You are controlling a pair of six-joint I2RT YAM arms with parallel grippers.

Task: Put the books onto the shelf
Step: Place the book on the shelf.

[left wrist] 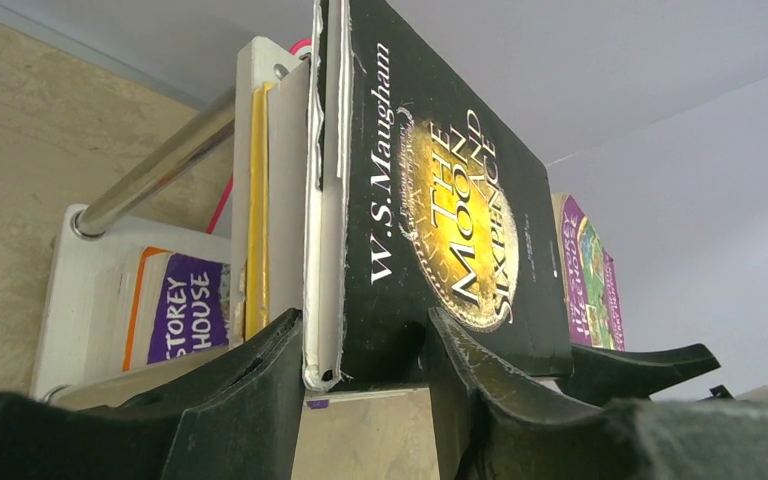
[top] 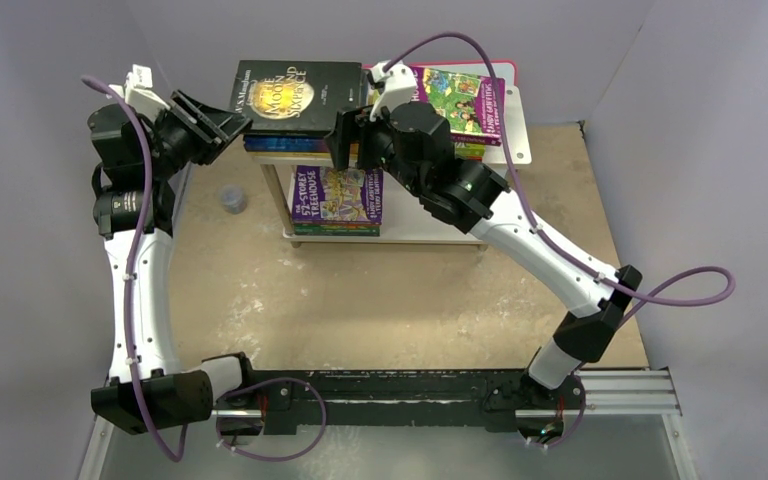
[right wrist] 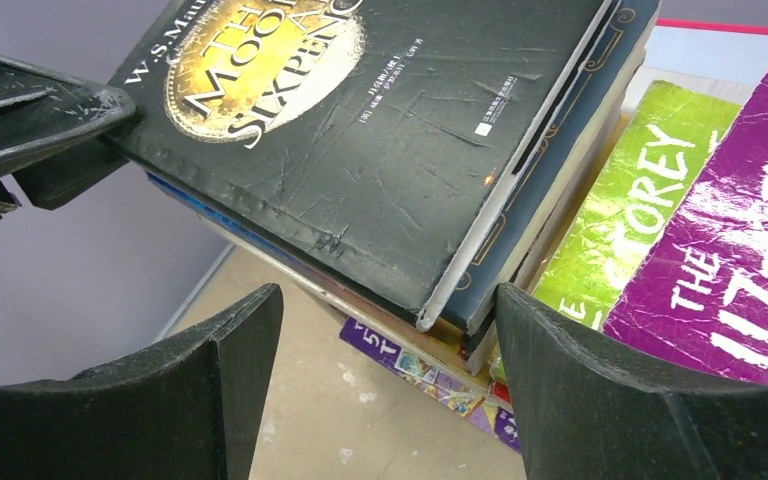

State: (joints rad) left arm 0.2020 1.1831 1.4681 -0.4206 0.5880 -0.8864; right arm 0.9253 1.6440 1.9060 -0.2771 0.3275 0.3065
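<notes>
The shelf (top: 430,228) stands at the back middle with books on both tiers. On top of the upper left stack lies the black "Moon and Sixpence" book (top: 295,95). My left gripper (top: 235,122) is opening at its left edge; the left wrist view shows the fingers of this gripper (left wrist: 362,315) by the cover (left wrist: 440,200) and the white page block. My right gripper (top: 343,140) is open at the book's front right corner (right wrist: 360,130). Between this gripper's (right wrist: 390,292) fingers I see the edge of the stack, the purple book on the lower tier and the table. A dark blue book (right wrist: 560,170) lies under the black one.
A purple "117-Storey" book (top: 460,100) tops the upper right stack, over a green one (right wrist: 640,190). A "52-Storey Treehouse" book (top: 338,195) lies on the lower tier. A pink-edged white board (top: 513,120) sits behind. A small grey cap (top: 232,199) lies left of the shelf.
</notes>
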